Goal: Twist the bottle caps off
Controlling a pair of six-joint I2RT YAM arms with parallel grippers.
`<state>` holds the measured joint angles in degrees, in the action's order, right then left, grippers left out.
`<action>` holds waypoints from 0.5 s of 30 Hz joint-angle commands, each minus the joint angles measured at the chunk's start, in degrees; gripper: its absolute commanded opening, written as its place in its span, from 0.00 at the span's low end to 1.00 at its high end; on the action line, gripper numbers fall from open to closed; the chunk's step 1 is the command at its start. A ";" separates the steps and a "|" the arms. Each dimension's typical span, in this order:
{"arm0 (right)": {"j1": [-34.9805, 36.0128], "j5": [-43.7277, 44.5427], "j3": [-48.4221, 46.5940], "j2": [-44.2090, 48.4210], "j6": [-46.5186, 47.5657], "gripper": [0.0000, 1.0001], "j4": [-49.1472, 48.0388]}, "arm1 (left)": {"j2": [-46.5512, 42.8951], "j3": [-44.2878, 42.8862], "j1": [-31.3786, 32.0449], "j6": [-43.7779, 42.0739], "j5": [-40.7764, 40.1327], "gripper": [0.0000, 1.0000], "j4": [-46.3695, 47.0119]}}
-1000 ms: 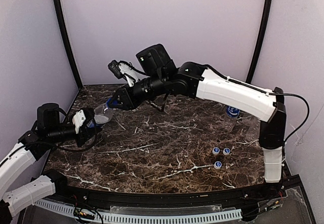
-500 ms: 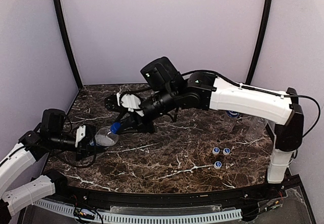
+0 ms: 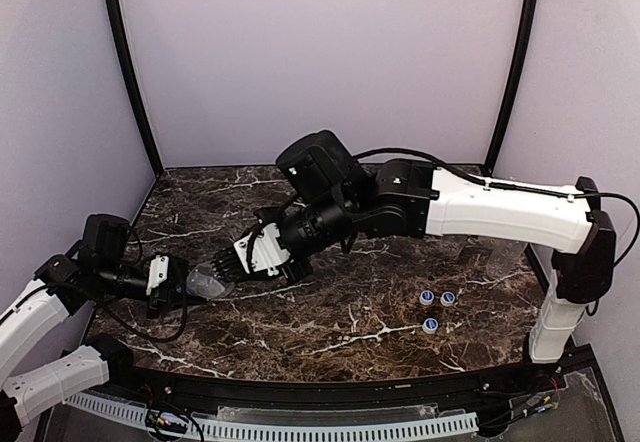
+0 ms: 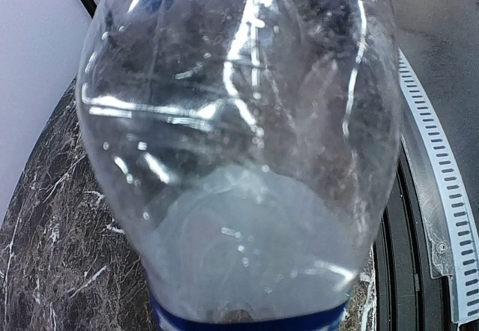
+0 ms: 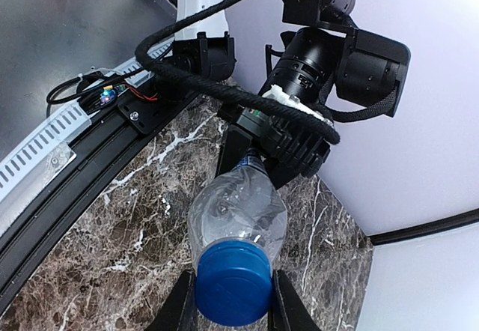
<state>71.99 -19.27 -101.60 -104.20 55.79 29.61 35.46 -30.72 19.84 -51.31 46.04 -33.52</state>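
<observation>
A clear plastic bottle (image 3: 203, 282) is held tilted, cap end up, well above the marble table's left side. My left gripper (image 3: 178, 288) is shut on its body; in the left wrist view the bottle (image 4: 239, 144) fills the frame and hides the fingers. My right gripper (image 3: 222, 268) is shut on the bottle's blue cap. In the right wrist view the cap (image 5: 233, 282) sits between my two black fingers (image 5: 179, 310), with the right gripper (image 5: 233, 312) around it, the bottle (image 5: 238, 211) beyond it, and the left gripper (image 5: 258, 136) at its far end. Three loose caps (image 3: 435, 307) lie at the right.
The marble table (image 3: 340, 322) has a black raised rim at its near edge (image 3: 330, 387). Purple walls close off the back and sides. The right arm (image 3: 480, 207) stretches across the table's middle. Something faint and clear shows behind it at the right (image 3: 470, 252).
The left gripper has carried the bottle nearer the front edge. The right gripper has come down and forward with it and now has its fingers on the blue cap.
</observation>
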 commanded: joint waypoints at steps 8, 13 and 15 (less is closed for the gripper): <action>-1.51 5.65 0.59 4.84 -15.34 0.99 -7.26 | -0.60 -0.33 -1.02 6.80 -1.84 0.23 2.71; -4.72 2.59 -5.69 1.11 -41.10 0.96 -9.51 | -1.23 2.09 -1.02 14.63 -10.70 0.24 13.98; -5.69 3.72 -8.76 -2.14 -51.60 0.91 -8.23 | -1.16 2.79 -1.03 17.31 -14.72 0.24 18.31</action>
<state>68.62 -15.86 -104.64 -101.71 29.39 23.83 34.63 -29.76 19.03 -41.28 39.72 -25.23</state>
